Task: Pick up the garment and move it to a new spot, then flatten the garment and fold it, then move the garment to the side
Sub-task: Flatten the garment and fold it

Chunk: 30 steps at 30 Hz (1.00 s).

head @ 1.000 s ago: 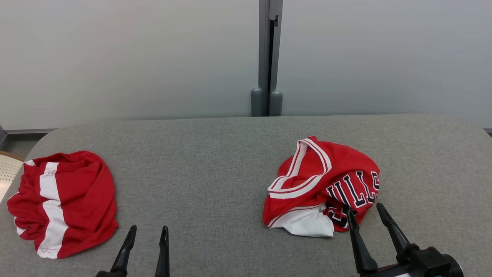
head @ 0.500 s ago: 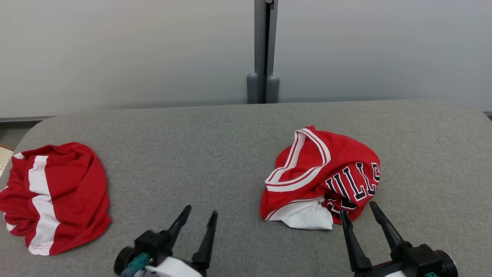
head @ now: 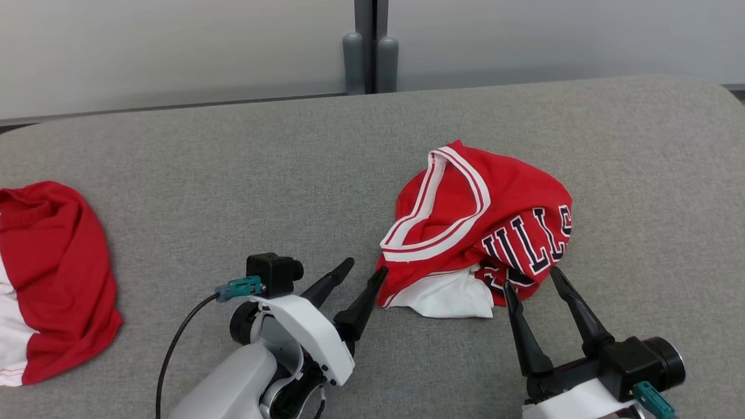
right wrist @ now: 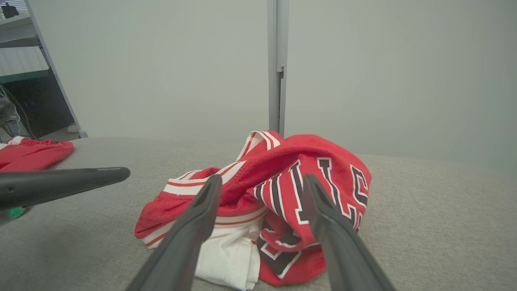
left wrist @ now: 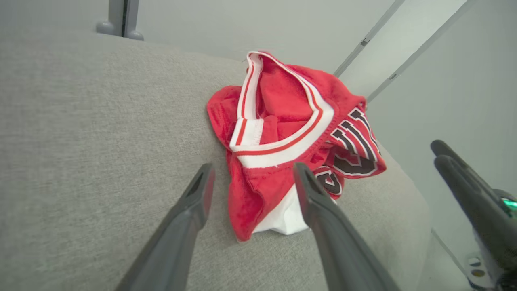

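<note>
- Here's the crumpled red jersey, bunched in a heap on the grey table, with white trim and dark lettering on top.
- The left pincer sits just beside the jersey's near-left edge. Its fingers are spread with nothing between them, and 1 tip looks to be right at the red hem.
- The right pincer is at the jersey's near-right corner, fingers parted and empty, straddling the lettered fold.
- A second red-and-white cloth lies well apart from the jersey, off to its left.
- My read: no pickup yet, and both pincers are lined up for a 2-handed grab.
- Risk 1: a pincer pinches only the top fold, so the heap unrolls and drags instead of lifting clean.
- Risk 2: the 2 pincers catch different layers, and the jersey comes up twisted and is harder to flatten.
- Risk 3: the tips go too low and snag the table's cover.
</note>
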Tool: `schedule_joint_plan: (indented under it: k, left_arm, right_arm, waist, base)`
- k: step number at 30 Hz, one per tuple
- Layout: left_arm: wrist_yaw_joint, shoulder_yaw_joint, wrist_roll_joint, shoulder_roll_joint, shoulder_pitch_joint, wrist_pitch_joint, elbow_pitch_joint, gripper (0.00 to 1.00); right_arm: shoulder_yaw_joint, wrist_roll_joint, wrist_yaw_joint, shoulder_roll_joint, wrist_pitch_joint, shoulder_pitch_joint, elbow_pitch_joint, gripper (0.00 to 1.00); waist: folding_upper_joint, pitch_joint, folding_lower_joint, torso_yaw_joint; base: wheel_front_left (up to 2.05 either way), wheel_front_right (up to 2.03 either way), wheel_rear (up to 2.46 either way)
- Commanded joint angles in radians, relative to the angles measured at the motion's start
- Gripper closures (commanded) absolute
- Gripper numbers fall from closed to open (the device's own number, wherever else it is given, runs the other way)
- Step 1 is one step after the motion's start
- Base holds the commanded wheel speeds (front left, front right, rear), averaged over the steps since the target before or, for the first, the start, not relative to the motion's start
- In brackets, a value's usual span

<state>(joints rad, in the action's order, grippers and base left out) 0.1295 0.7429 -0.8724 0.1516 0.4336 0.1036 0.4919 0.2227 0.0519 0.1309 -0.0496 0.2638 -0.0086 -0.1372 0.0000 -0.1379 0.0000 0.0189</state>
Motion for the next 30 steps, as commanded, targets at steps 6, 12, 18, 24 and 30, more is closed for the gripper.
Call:
schedule_joint_plan:
  k: [6,12,18,24,30]
  left_arm:
    - [0.001,0.122,-0.226,0.081,0.101,-0.061,-0.046,0.0]
    - [0.001,0.206,-0.288,0.113,0.161,-0.048,-0.006,0.0]
    - [0.001,0.264,-0.347,0.128,0.198,-0.033,-0.013,0.0]
    - [0.001,0.329,-0.387,0.143,0.248,-0.003,-0.024,0.0]
    - [0.001,0.394,-0.437,0.161,0.286,0.028,-0.068,0.67]
  right_arm:
    - [0.015,0.014,0.0,-0.002,0.001,-0.047,0.004,0.0]
    - [0.019,0.013,0.0,-0.002,0.001,-0.058,0.004,0.0]
    - [0.021,0.012,0.0,-0.002,0.001,-0.061,0.008,0.0]
    - [0.015,0.005,0.0,-0.002,0.001,-0.069,0.01,0.0]
    - [0.016,0.007,0.0,-0.002,0.001,-0.073,0.01,0.0]
  waist:
    - [0.0,-0.077,0.0,0.049]
    - [0.0,-0.095,0.0,0.067]
    - [0.0,-0.105,0.0,0.075]
    - [0.0,-0.118,0.0,0.079]
    - [0.0,-0.125,0.0,0.085]
  base:
    - [0.0,0.0,0.0]
    - [0.0,0.0,0.0]
    - [0.0,0.0,0.0]
    - [0.0,0.0,0.0]
    - [0.0,0.0,0.0]
